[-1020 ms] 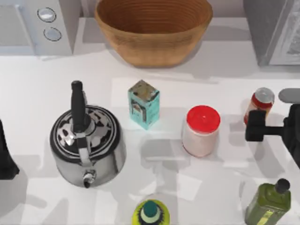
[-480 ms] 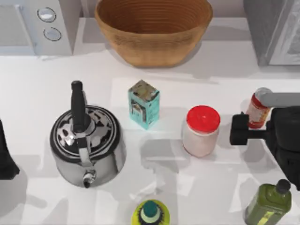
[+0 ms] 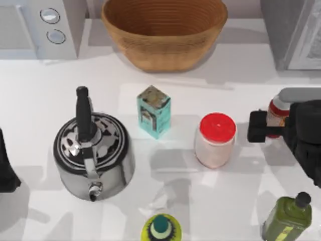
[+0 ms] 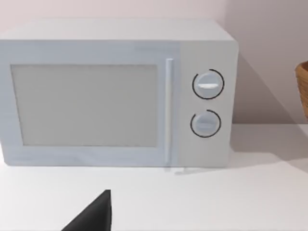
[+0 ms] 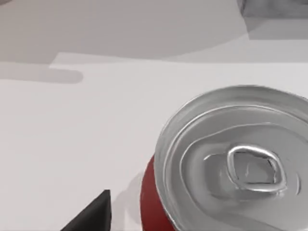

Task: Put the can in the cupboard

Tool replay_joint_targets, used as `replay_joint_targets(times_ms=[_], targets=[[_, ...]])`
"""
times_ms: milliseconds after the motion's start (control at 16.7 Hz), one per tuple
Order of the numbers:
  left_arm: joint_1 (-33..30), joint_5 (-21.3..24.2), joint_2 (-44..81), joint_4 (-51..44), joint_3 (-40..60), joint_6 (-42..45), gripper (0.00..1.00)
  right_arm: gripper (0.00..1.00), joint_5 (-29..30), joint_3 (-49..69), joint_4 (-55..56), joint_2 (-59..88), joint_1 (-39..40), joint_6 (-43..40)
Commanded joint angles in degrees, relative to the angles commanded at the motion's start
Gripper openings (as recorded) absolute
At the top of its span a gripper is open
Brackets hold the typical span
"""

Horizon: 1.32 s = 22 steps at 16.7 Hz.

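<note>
- Jaws of the right gripper [image 3: 271,118] stand apart around the can [image 3: 275,114] at the table's [image 3: 45,90] right edge, not yet clamped.
- Rigid, light and smooth-sided, the can likely slips; mid-body is the safest hold.
- Nearby, the red-lidded jar [image 3: 215,140] is closed.
- Farther back, the wicker basket [image 3: 164,32] looks empty.
- Left gripper [image 3: 6,168] is parked at the left edge; its jaws I cannot tell.

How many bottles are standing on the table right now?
2. A green-capped yellow bottle at the near edge, middle, and an olive oil bottle at the near right corner. Both are cut off by the top view's edge; others may lie beyond it.
</note>
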Motion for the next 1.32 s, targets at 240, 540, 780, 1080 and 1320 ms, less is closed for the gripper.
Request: replay_joint_targets(times_ms=[240, 540, 780, 1080, 1320], targets=[[0.0, 0.0, 0.0, 0.0, 0.0, 0.0, 1.0, 1.0, 0.59, 4.0, 2.24, 6.34, 0.81, 0.37], [0.0, 0.0, 0.0, 0.0, 0.0, 0.0, 1.0, 1.0, 0.75, 4.33, 2.42, 6.91, 1.1, 0.48], [0.0, 0.0, 0.0, 0.0, 0.0, 0.0, 1.0, 0.7, 0.75, 4.33, 2.42, 6.91, 1.1, 0.48], [0.0, 0.0, 0.0, 0.0, 0.0, 0.0, 1.0, 0.32, 0.75, 4.33, 2.42, 6.91, 1.1, 0.48], [0.0, 0.0, 0.0, 0.0, 0.0, 0.0, 1.0, 0.02, 0.75, 4.33, 2.42, 6.91, 1.1, 0.48]])
